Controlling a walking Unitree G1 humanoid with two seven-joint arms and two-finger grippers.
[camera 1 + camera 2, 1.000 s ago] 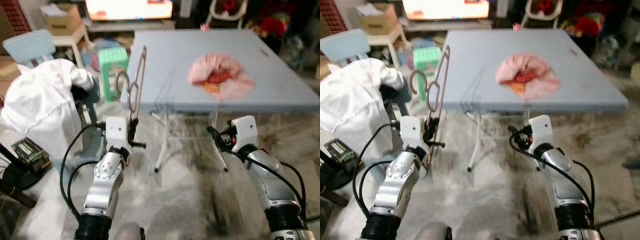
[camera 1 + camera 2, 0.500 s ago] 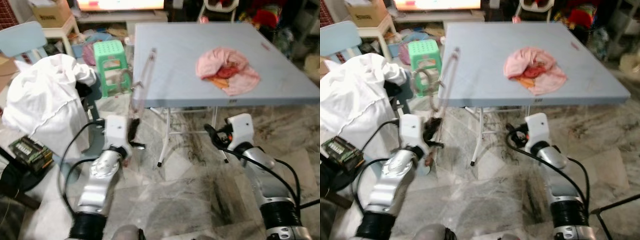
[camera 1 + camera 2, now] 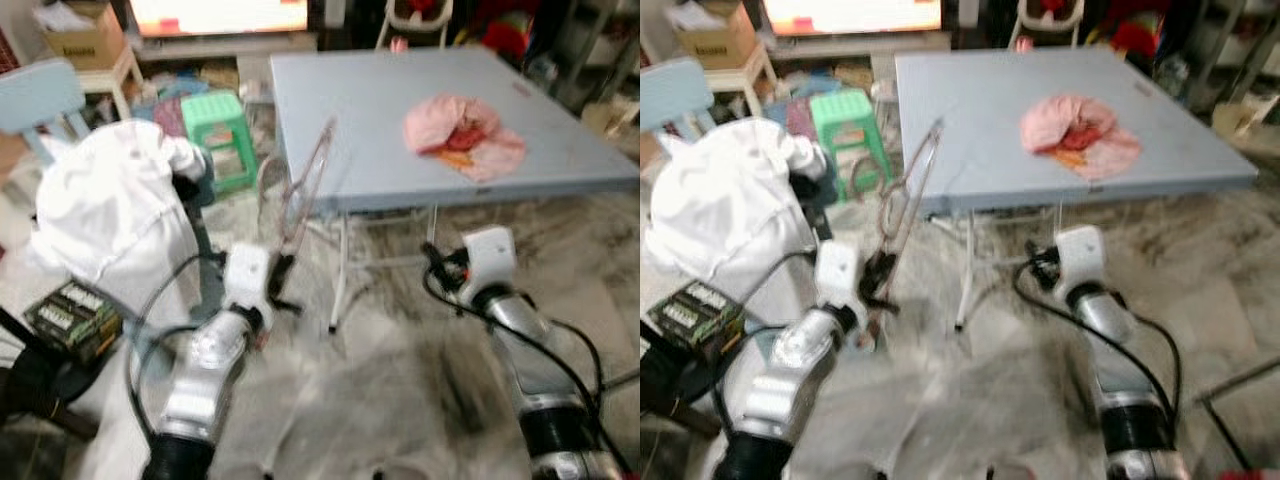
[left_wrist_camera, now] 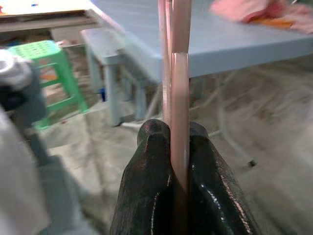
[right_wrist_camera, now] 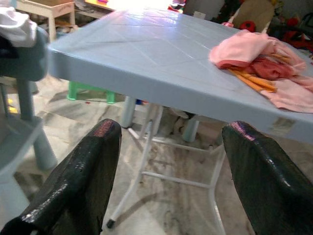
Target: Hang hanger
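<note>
I see the hanger standing upright off my left end effector, whose two black fingers are pinched tight on its thin pinkish bar; in the head views it rises in front of the near left corner of the light blue surface, its hook curling toward the green stool. My right end effector is spread wide with nothing between its fingers, held low in front of the surface and pointing under its near edge toward the white folding legs. On top of the surface, near the front edge a little right of the middle, lies a bundle of pink cloth with some red and orange in its folds. To my left a white garment is draped over a chair, with a small dark box on the floor beside it and a cardboard box farther back. The marbled floor looks blurred.
</note>
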